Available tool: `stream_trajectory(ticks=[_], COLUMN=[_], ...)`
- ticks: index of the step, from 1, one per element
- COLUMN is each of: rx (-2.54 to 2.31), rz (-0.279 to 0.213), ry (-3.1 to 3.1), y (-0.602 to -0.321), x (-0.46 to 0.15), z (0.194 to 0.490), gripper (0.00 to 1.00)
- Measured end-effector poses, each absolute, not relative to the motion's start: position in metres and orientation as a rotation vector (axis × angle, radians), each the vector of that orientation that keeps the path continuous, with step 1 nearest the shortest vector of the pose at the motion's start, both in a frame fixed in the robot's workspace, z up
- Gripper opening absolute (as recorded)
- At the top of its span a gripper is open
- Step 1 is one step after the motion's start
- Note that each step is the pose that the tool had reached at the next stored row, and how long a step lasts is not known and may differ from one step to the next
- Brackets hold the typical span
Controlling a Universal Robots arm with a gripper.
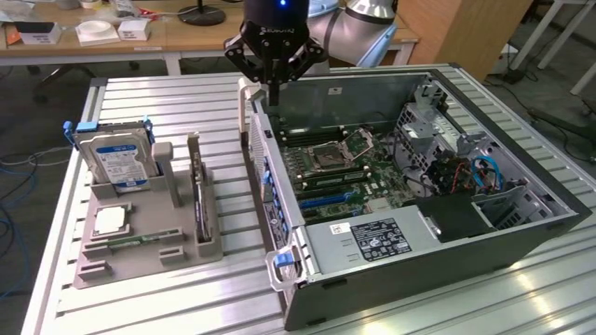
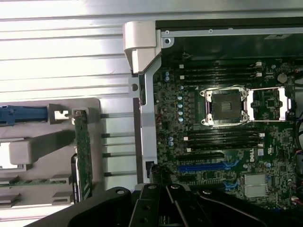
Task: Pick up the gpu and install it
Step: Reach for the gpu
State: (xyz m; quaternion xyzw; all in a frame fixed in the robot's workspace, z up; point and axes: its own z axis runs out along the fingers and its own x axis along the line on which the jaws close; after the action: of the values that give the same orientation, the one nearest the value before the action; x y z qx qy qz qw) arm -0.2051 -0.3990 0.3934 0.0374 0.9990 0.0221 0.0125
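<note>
Power supply (image 1: 373, 236): nearest in the exterior view, a labelled box at the near end of the open computer case (image 1: 419, 279).
Holder tray (image 1: 139, 259): grey, on the slatted table (image 1: 167, 105), just beside the case on the exterior view's left.
gpu (image 1: 198, 199): stands on edge in the tray slot closest to the case, with nothing touching it.
Hard drive (image 1: 116, 162): upright in the tray's far holder, beside the gpu but apart from it.
Motherboard (image 1: 331, 164): exposed on the case floor; its blue expansion slot (image 2: 201, 167) looks free.
gripper (image 1: 273, 98): farthest back, above the case's far corner on the tray side, fingers pressed together on nothing, well apart from the gpu.
Step in hand: by my reading, the approach ahead of the pick; the card is not yet lifted and not yet installed.
Next move calls for: fingers parted, the arm carried over the tray, and the gripper lined up along the card's thin top edge. The slot is narrow, so a skewed descent could jam the card against the tray walls.
</note>
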Motion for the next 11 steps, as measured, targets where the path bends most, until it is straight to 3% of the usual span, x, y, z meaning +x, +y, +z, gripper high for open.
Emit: stream_trajectory(ticks=[11], rx=[0.117], rz=[0.069], ry=[3.114], y=[-0.399], x=[-0.2141], z=[0.3934], gripper=[0.1])
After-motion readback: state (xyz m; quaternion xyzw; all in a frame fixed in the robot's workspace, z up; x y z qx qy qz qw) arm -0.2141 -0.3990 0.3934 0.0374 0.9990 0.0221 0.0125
